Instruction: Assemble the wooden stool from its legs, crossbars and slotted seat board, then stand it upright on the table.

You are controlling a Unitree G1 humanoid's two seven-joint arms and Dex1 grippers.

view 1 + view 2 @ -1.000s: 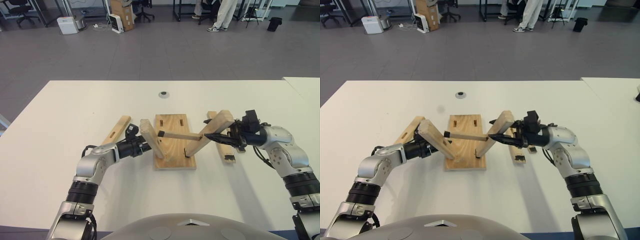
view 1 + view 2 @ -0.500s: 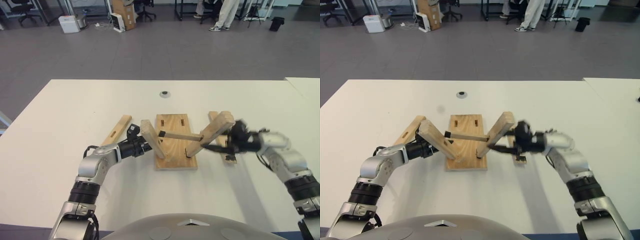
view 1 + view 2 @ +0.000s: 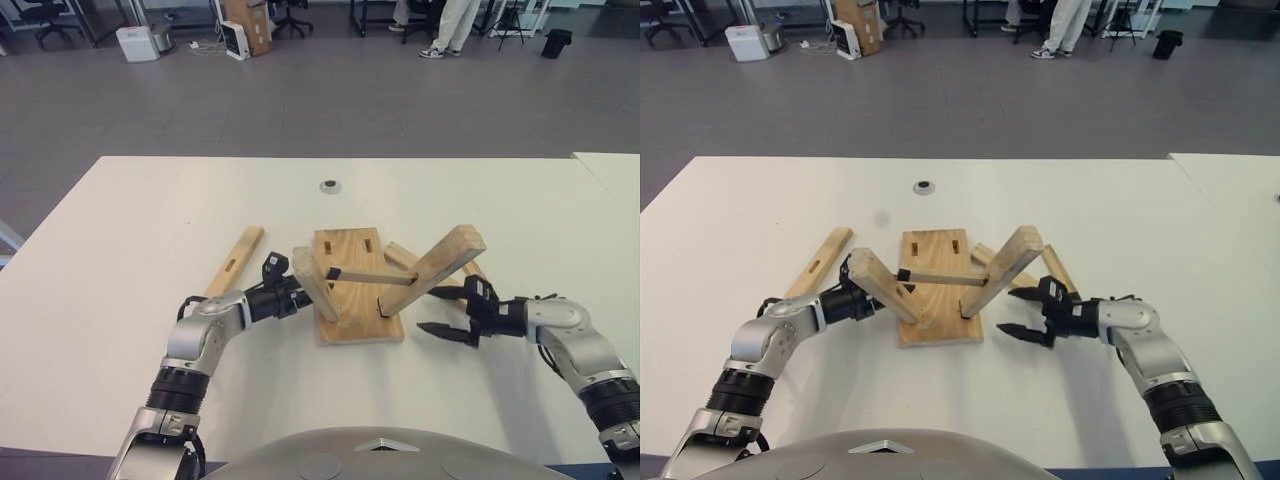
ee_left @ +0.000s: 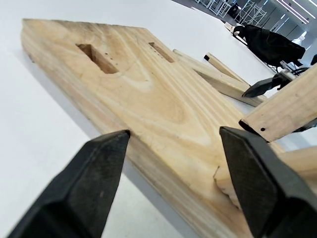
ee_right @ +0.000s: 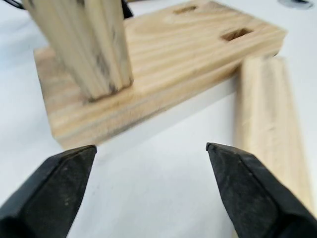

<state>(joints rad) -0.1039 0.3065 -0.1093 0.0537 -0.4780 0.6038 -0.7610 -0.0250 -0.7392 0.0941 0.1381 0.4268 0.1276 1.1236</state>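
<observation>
Wooden seat board (image 3: pixel 348 248) lies flat mid-frame, two legs slotted in and splayed outward, a crossbar (image 3: pixel 370 275) between them. Your left gripper (image 3: pixel 287 297) gapes beside the left leg (image 3: pixel 315 283). Your right gripper (image 3: pixel 1020 312), also spread and empty, sits right of the board. Straighten the right leg (image 3: pixel 435 268) first.

bare counter (image 3: pixel 150 220) lies open in front of the seat board (image 3: pixel 352 302) and between the arms; above the board the left tilted leg (image 3: pixel 315 285) and right tilted leg (image 3: pixel 435 268), with a crossbar (image 3: pixel 372 276) fixed only to the right one, block a straight drop; a loose leg (image 3: pixel 236 260) lies on the left; two loose pieces (image 3: pixel 400 257) crowd the right rear; the right gripper (image 3: pixel 438 333), fingers spread, sits over bare counter; a small dark disc (image 3: pixel 328 186) lies on the far side.
</observation>
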